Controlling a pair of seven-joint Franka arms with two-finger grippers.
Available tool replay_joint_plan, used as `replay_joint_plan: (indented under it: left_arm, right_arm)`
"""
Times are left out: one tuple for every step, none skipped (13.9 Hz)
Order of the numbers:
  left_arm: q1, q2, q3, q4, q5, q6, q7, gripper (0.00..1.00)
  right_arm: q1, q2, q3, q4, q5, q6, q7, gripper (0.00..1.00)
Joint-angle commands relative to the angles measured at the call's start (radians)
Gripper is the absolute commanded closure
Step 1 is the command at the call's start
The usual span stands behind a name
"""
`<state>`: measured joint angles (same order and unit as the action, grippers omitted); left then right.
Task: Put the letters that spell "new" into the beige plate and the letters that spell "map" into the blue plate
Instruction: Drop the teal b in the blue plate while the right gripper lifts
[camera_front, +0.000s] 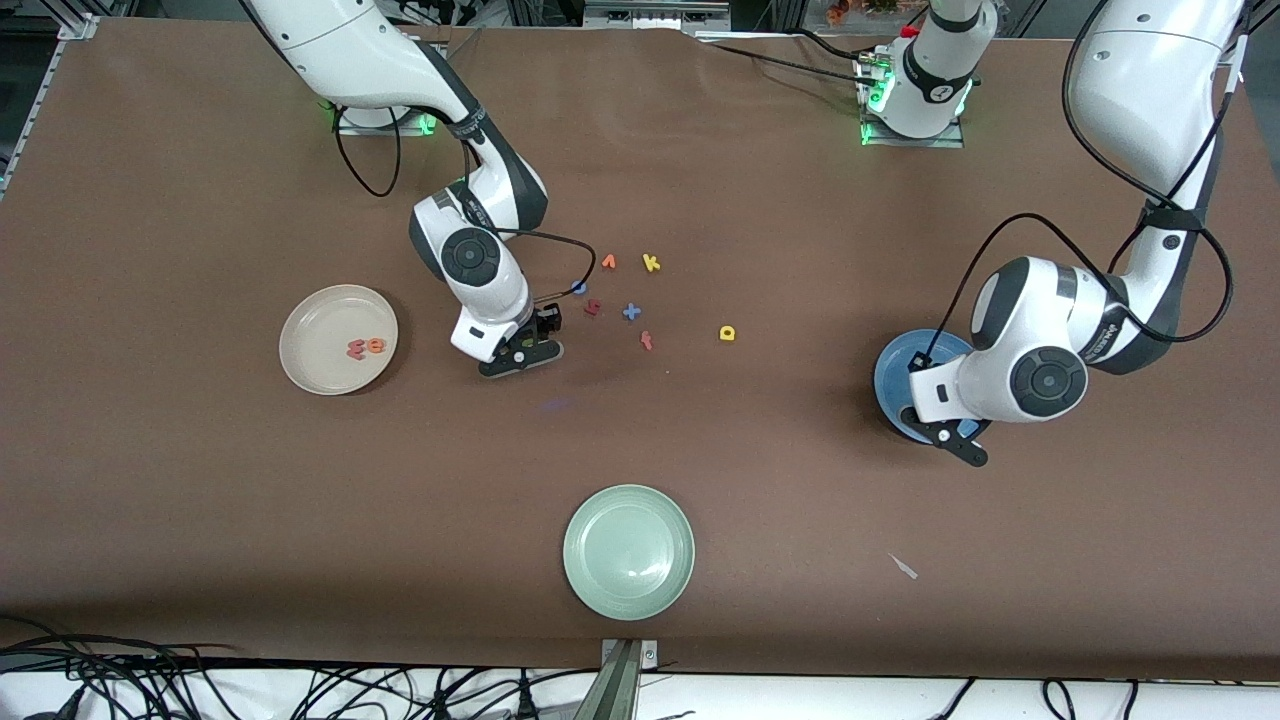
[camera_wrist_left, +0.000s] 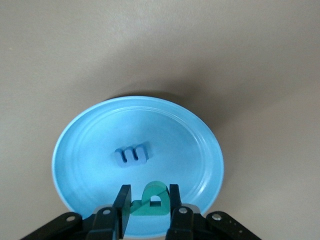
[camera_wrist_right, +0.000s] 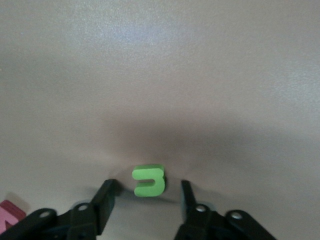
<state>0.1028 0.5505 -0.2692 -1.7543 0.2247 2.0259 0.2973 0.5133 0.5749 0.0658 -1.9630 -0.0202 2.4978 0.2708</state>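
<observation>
Table: brown, matte top (camera_front: 200, 520); arm bases stand along its farthest edge, and dark cables hang off the edge nearest the front camera.
Beige plate: sits toward the right arm's end of the table (camera_front: 338, 339); an orange e (camera_front: 377, 346) and a pinkish-red w (camera_front: 356, 349) lie in it, side by side.
Green n: lies flat on the table (camera_wrist_right: 148, 180), between the right gripper's fingers and not touched by either.
Right gripper: low at the table beside the beige plate (camera_wrist_right: 148, 196); its fingers stand apart with a gap on each side of the green n.
Blue plate: toward the left arm's end of the table (camera_wrist_left: 90, 145), largely hidden under the left arm in the front view; a dark blue m (camera_wrist_left: 131, 155) lies near its middle.
Left gripper: over the blue plate's rim (camera_wrist_left: 147, 204), fingers narrow and pinched on a teal a (camera_wrist_left: 151, 202).
Yellow p: on the table (camera_front: 727, 333), between the loose letters and the blue plate, apart from both.
Loose letters: a yellow k (camera_front: 651, 262), an orange v-shaped letter (camera_front: 608, 261), a blue round letter (camera_front: 579, 287), a dark red letter (camera_front: 592, 307), a blue cross (camera_front: 631, 312) and a red letter (camera_front: 646, 340) lie scattered mid-table.
Green plate: pale, bare, nearest the front camera (camera_front: 628, 551).
Scrap: a small pale sliver lies on the table (camera_front: 904, 566), near the green plate, toward the left arm's end.
</observation>
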Motion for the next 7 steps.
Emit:
replay_joint_plan:
  left_arm:
    - [0.04, -0.067, -0.019, -0.193, 0.038, 0.177, 0.006, 0.73]
    - [0.038, -0.067, -0.019, -0.201, 0.038, 0.177, 0.006, 0.55]
    - [0.038, -0.064, -0.021, -0.205, 0.038, 0.175, 0.01, 0.05]
    - [0.032, -0.064, -0.019, -0.195, 0.038, 0.171, 0.049, 0.0]
    - [0.032, -0.064, -0.021, -0.183, 0.036, 0.165, 0.084, 0.0]
    - [0.025, -0.064, -0.021, -0.162, 0.036, 0.152, 0.091, 0.0]
    - [0.025, -0.066, -0.024, -0.156, 0.021, 0.134, 0.086, 0.0]
  right_arm:
    - [0.005, 0.01, -0.001, 0.007, -0.014, 0.009, -0.004, 0.5]
    - [0.005, 0.01, -0.001, 0.007, -0.014, 0.009, -0.004, 0.54]
    - [0.005, 0.01, -0.001, 0.007, -0.014, 0.009, -0.004, 0.58]
    - [0.005, 0.01, -0.001, 0.007, -0.014, 0.009, -0.004, 0.62]
    - [0.004, 0.01, -0.001, 0.007, -0.014, 0.01, -0.004, 0.63]
    - [0.004, 0.011, -0.001, 0.007, -0.014, 0.01, -0.004, 0.63]
    - [0.004, 0.011, -0.001, 0.009, -0.014, 0.012, -0.004, 0.63]
